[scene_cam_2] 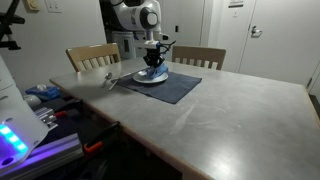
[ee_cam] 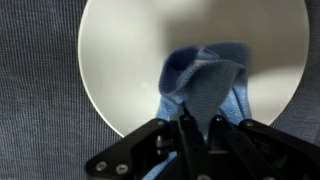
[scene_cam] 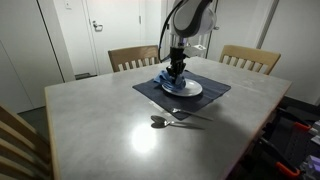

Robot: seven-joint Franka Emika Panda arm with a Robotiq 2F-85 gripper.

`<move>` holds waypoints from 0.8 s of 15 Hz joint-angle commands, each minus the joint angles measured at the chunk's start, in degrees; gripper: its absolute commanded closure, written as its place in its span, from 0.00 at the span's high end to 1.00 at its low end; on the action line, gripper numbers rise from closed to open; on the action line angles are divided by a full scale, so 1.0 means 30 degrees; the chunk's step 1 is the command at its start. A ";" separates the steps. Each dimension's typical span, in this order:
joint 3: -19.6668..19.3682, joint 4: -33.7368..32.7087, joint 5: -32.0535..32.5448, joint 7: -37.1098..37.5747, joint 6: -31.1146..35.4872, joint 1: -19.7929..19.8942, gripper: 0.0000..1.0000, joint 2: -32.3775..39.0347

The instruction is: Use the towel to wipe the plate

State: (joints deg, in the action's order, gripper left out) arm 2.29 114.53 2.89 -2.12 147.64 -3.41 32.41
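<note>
The hand (ee_cam: pixel 200 128) pinches the towel (ee_cam: pixel 205 80), which rests on the plate (ee_cam: pixel 120 55). In the wrist view, most bare plate lies toward 11 o'clock from the hand.

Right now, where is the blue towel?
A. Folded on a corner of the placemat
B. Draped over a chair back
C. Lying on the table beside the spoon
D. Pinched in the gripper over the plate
D: the wrist view shows the blue towel bunched in the gripper, directly over the white plate.
</note>
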 commanded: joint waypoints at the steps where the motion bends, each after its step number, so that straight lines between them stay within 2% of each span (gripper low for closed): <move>1: -0.1336 0.0918 0.1368 0.2134 0.0277 -0.1240 0.03 -0.0489; 3: -0.2654 0.0983 0.3007 0.4215 -0.0345 -0.2414 0.03 -0.0605; 7: -0.4167 0.0974 0.5524 0.6946 -0.1844 -0.3926 0.03 -0.0776; 8: -0.4055 0.0854 0.5606 0.7057 -0.2862 -0.3936 0.03 -0.0868; 9: -0.3650 0.0466 0.5099 0.6852 -0.4953 -0.3690 0.03 -0.0885; 10: -0.2917 0.0142 0.4270 0.5797 -0.6288 -0.3030 0.03 -0.0811; 12: -0.2272 -0.0501 0.3518 0.4957 -0.8995 -0.2535 0.03 -0.0676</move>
State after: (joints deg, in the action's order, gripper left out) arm -7.72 114.99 16.40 16.94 130.36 -13.86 31.10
